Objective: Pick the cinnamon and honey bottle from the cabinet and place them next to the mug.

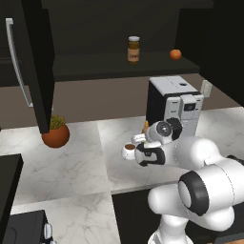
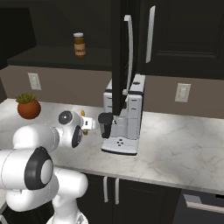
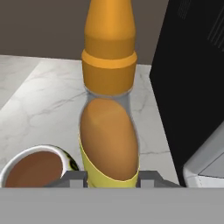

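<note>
Clamped on the honey bottle [image 3: 109, 144], our claw [image 3: 111, 177] has its two fingertips pressed to either side of the yellow lower body, near the base. In the hand view the bottle stands upright between them, its orange nozzle cap pointing to twelve o'clock.

At about eight o'clock from the bottle, just beside it, sits the mug [image 3: 37, 168], white with a dark brown inside; whether the two touch we cannot tell. At three o'clock rises the black side of the coffee machine [image 3: 192, 87], near the bottle but apart from it. Whether the bottle's base already rests on the marble desk [image 3: 39, 96] is hidden from us.

We judge the bottle light and fairly stiff, a smooth plastic skin that could slip if squeezed weakly and bulge if squeezed hard. Its tall, narrow shape makes it tippy, so the low hold on the widest part seems right; the tapering cap would offer nothing to grip.

From the left base view, the potted plant [image 1: 55, 134] stands on the desk at nine o'clock from the claw, well apart. Farthest off, up at twelve o'clock, the cinnamon [image 1: 134, 49] waits on the shelf of the open cabinet [image 1: 33, 62], with a small orange fruit [image 1: 175, 54] at its three o'clock. That jar is narrow and rigid, best taken around its middle.
</note>
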Controlling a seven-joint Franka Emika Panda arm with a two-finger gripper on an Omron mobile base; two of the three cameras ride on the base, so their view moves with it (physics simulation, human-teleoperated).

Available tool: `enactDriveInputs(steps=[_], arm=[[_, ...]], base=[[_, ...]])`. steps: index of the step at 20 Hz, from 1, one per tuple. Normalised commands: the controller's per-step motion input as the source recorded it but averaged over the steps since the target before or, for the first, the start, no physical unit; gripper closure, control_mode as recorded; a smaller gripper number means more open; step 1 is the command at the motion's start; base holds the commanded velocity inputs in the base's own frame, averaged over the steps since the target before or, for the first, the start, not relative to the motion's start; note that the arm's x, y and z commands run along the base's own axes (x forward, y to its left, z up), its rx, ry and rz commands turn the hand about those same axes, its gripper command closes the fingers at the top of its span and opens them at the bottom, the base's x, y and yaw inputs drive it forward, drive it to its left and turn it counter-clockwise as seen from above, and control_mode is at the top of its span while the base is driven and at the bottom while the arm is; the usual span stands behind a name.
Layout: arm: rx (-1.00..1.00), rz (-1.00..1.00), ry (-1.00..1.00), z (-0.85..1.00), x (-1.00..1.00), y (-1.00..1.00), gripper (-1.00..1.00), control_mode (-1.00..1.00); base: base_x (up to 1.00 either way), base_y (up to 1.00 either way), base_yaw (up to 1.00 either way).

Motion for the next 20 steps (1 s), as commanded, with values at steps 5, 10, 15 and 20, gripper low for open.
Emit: enactDriveInputs(steps=[5,10,15,20], arm=[[0.00,0.00,0.00,0.00,0.00,0.00,-1.00,-1.00],[0.00,0.00,0.00,0.00,0.00,0.00,-1.00,-1.00],[0.00,0.00,0.00,0.00,0.00,0.00,-1.00,-1.00],[0.00,0.00,0.00,0.00,0.00,0.00,-1.00,-1.00]], base=[[0.00,0.00,0.00],[0.00,0.00,0.00],[0.00,0.00,0.00],[0.00,0.00,0.00]])
